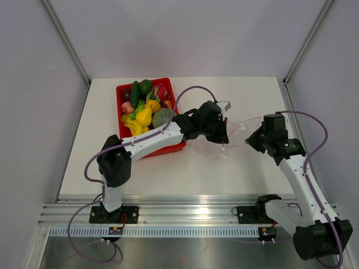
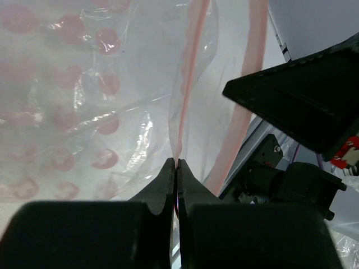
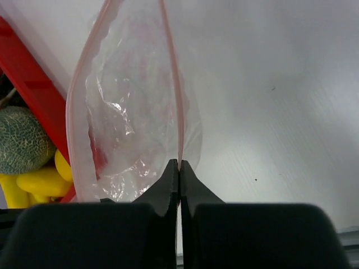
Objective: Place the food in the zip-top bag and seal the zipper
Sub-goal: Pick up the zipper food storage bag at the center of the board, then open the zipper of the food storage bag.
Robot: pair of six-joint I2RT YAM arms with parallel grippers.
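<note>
The clear zip-top bag (image 1: 227, 140) hangs between my two grippers above the table, its mouth held open. My left gripper (image 1: 223, 134) is shut on one pink zipper strip (image 2: 188, 73). My right gripper (image 1: 253, 138) is shut on the other zipper strip (image 3: 175, 84). The bag (image 3: 123, 123) looks empty. The food (image 1: 145, 106) lies in the red tray (image 1: 124, 89): yellow pieces, green pieces, red pieces and a grey-green netted melon (image 1: 162, 116). The melon (image 3: 19, 140) and yellow pieces (image 3: 39, 180) also show in the right wrist view.
The red tray's wall (image 3: 33, 89) is right beside the bag. My left arm (image 1: 151, 140) crosses in front of the tray. Grey walls stand on the left, back and right of the white table (image 1: 224, 174).
</note>
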